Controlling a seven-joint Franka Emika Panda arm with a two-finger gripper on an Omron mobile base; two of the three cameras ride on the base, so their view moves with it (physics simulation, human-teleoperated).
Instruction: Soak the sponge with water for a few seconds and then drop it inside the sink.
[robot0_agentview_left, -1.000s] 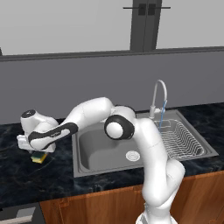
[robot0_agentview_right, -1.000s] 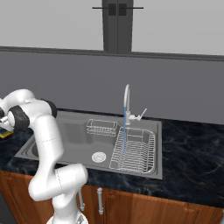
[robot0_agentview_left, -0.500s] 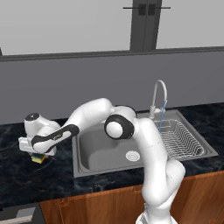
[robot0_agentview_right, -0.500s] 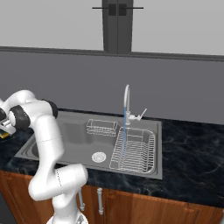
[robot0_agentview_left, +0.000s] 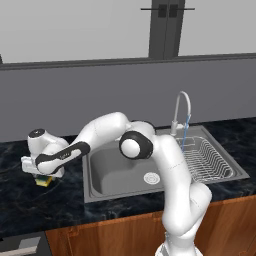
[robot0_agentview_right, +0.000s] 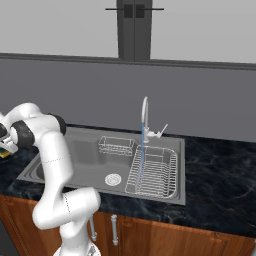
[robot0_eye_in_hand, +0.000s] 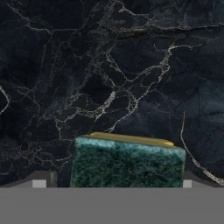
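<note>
You had the gripper (robot0_agentview_left: 44, 176) far out at the left, low over the dark marble surface (robot0_agentview_left: 20, 200), with the arm stretched across from the base. The sponge (robot0_agentview_left: 44, 181) lay directly under the gripper, its yellow edge showing just below the hand in the left base view. In the hand view the sponge (robot0_eye_in_hand: 127, 162) sat between the two fingertips, green scrub top up and a thin yellow rim along its far edge, resting on the surface (robot0_eye_in_hand: 109, 65). One fingertip (robot0_eye_in_hand: 40, 179) stood just beside its left edge and the other just beside its right edge; you could not tell from these views whether the jaws were pressing on it or merely flanking it.

To the right of the gripper, well apart, the sink (robot0_agentview_left: 112, 189) was set into the surface, its drain (robot0_agentview_left: 151, 177) near the middle of the basin. Farther right again stood the faucet (robot0_agentview_left: 181, 107), with the water (robot0_agentview_left: 184, 132) falling in a thin pale-blue stream from its spout onto the wire rack (robot0_agentview_left: 207, 160). In the right base view the water (robot0_agentview_right: 142, 150) dropped beside the faucet (robot0_agentview_right: 145, 117) onto the rack (robot0_agentview_right: 152, 172), with the sink (robot0_agentview_right: 75, 150) spreading to its left.
</note>
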